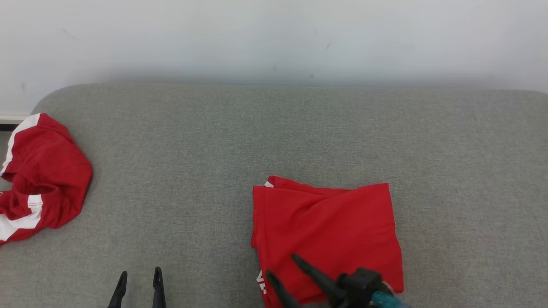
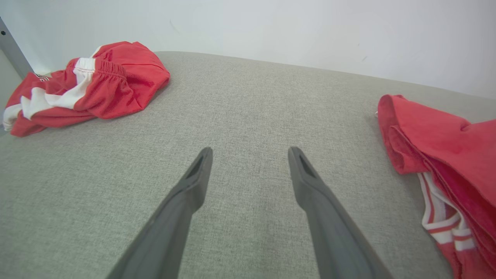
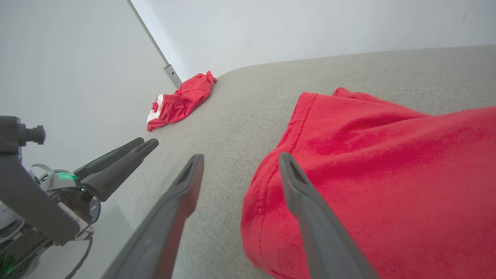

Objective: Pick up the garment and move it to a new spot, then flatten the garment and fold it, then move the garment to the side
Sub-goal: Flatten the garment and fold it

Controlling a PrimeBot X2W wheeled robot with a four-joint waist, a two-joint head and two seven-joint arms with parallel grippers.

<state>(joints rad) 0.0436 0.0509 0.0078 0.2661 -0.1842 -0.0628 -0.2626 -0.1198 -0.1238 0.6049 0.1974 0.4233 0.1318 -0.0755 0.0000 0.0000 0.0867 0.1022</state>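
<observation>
- The garment [image 1: 329, 229], a red shirt, lies at about 4 o'clock on the grey padded surface [image 1: 274, 128]. It is folded into a rough rectangle, with a loose ridge along its far edge and white lettering peeking out at its near left corner.
- We judge flattening and folding done, so moving it to the side is what remains.
- The right gripper [image 1: 282, 265] passes at 5 o'clock over the garment's near left corner. Its fingers are apart and nothing is clamped between them.
- In the right wrist view one finger is over the red cloth and the other over bare grey. We read that straddle of the hem as a moment in passing, not a stance for pinching the stacked layers together.
- The left gripper [image 1: 141, 272] waits at 7 o'clock above bare surface, fingers spread wide and empty. It is well apart from the shirt, probably kept clear of the fold.
- A second garment [image 1: 43, 171], red with white bands, lies crumpled at 9 o'clock on the surface's left end.
- Both garments lie directly on the fabric, neither inside anything.
- A pale wall [image 1: 274, 38] closes the 12 o'clock side.
</observation>
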